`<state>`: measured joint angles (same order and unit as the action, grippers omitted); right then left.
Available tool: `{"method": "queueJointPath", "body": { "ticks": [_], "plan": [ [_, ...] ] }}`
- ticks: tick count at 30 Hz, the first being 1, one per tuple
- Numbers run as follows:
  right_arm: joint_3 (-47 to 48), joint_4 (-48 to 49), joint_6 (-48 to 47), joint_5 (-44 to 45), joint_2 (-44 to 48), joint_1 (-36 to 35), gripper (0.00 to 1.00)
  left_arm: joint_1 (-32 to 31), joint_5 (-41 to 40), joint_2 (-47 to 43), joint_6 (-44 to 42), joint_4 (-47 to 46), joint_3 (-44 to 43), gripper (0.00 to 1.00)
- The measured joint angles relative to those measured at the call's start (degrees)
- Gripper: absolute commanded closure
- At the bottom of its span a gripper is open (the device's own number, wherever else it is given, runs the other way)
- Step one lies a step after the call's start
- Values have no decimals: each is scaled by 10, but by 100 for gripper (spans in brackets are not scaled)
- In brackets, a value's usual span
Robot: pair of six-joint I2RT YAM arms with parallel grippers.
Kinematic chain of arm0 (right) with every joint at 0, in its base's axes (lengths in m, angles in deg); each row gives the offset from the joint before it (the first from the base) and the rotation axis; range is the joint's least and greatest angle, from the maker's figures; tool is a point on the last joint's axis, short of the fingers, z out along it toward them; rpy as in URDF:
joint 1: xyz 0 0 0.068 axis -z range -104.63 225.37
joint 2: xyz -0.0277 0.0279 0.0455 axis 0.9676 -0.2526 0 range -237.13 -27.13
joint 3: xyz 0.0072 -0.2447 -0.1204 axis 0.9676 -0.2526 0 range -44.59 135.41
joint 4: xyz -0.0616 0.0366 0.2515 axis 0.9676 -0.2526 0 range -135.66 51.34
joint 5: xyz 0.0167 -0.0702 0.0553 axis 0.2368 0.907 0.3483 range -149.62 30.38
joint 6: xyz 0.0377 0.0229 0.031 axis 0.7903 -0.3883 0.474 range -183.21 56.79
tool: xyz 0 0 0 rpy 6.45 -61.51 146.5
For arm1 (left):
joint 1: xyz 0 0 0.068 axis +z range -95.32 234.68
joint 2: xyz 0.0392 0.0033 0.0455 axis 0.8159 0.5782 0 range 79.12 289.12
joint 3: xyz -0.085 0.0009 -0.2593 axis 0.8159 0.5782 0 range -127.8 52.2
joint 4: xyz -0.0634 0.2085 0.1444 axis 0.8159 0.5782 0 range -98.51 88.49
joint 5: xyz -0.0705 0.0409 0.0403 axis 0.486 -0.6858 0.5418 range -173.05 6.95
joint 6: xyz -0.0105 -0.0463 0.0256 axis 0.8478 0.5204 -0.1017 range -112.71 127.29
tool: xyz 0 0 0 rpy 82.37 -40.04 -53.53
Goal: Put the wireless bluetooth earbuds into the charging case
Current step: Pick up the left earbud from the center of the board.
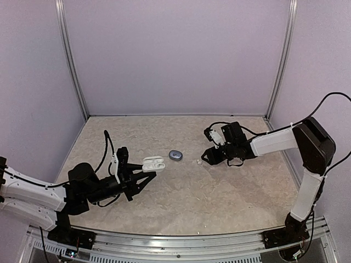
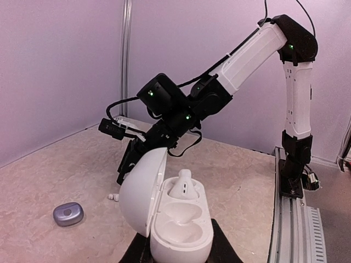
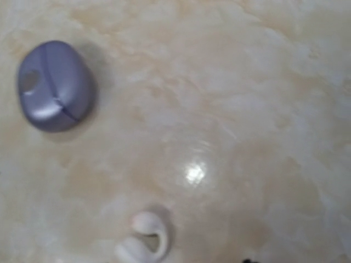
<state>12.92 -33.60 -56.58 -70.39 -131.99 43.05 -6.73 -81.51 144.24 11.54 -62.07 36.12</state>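
Left gripper (image 1: 148, 167), lower left of the overhead view: jaws clamped on the base of the white case (image 2: 178, 224), one dark finger on each side of it, case held off the table (image 1: 219, 192).

White case: lid swung fully open to the left. One white earbud (image 2: 184, 186) sits in the far socket; the near socket is bare.

Loose earbud (image 1: 198, 162): cream-white, lying on the table near centre frame. It is just left of the right gripper (image 1: 210, 157) and not touching it. In the right wrist view it sits at the bottom edge.

Right gripper: low over the table, right of centre. Jaws part open; the fingers are dark and partly hidden behind the lid in the left wrist view.

Grey case (image 1: 176, 155): shut, resting on the table at centre frame, between the two grippers, near the loose earbud but apart from it.
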Motion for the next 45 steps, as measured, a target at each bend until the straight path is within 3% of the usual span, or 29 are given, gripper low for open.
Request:
{"method": "queueJointPath", "body": {
  "ticks": [12, 45],
  "plan": [
    [9, 5, 6, 0, -55, 3, 51, 0, 0, 0, 0, 0, 0, 97],
    [32, 17, 10, -18, -70, 3, 52, 0, 2, 4, -1, 0, 0, 97]
  ]
}}
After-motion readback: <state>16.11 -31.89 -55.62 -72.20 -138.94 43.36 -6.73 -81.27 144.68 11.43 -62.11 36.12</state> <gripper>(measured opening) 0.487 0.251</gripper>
